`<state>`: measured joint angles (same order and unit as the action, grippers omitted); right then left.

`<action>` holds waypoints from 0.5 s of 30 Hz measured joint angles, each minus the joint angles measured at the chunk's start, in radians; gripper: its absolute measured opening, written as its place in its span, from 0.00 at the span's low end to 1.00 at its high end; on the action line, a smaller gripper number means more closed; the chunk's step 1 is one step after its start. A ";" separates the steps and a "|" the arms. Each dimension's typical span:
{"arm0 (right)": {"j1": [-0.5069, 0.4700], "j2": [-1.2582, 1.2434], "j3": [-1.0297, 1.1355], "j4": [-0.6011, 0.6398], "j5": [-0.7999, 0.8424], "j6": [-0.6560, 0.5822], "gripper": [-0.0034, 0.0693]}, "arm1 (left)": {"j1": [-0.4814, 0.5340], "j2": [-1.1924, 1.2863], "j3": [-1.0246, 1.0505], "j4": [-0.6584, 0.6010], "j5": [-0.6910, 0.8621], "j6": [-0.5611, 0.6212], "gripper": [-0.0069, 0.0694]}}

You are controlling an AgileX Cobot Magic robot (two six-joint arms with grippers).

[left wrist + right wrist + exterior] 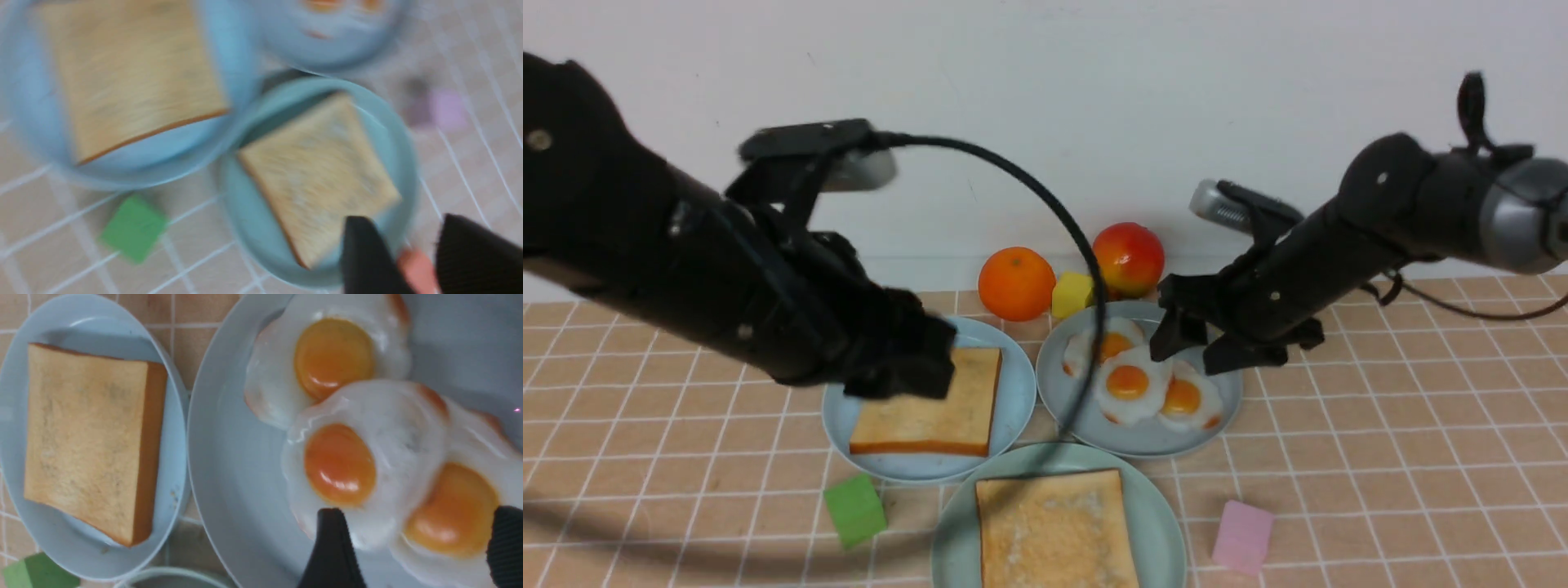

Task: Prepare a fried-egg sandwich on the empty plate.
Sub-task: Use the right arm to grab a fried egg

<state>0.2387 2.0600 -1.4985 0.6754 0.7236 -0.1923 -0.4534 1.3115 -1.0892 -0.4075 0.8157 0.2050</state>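
Plate holds toast; right end effector gapes over eggs.

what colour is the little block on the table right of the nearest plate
The block is pale pink, clearest in the front view.

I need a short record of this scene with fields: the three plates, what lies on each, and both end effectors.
mint-green plate: one toast slice, no egg yet
sky-blue plate: second toast slice
grey-blue plate: three fried eggs, overlapping
right end effector: open, over the eggs
left end effector: open, empty
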 joint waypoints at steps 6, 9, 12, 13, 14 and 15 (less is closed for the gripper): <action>-0.007 0.054 -0.003 0.096 -0.038 -0.064 0.72 | -0.054 -0.020 0.105 -0.066 0.006 0.090 0.07; -0.007 0.066 -0.005 0.114 -0.056 -0.068 0.72 | -0.055 -0.020 0.128 -0.070 -0.002 0.092 0.07; -0.008 0.076 -0.006 0.133 -0.083 -0.068 0.68 | -0.055 -0.020 0.132 -0.073 -0.016 0.092 0.07; -0.008 0.080 -0.006 0.143 -0.097 -0.068 0.65 | -0.055 -0.020 0.132 -0.075 -0.021 0.092 0.07; -0.008 0.083 -0.006 0.148 -0.104 -0.068 0.63 | -0.055 -0.020 0.132 -0.076 -0.025 0.092 0.07; -0.008 0.085 -0.006 0.149 -0.108 -0.068 0.60 | -0.055 -0.020 0.132 -0.076 -0.029 0.092 0.07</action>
<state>0.2310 2.1448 -1.5041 0.8241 0.6154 -0.2601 -0.5083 1.2916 -0.9569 -0.4837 0.7872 0.2972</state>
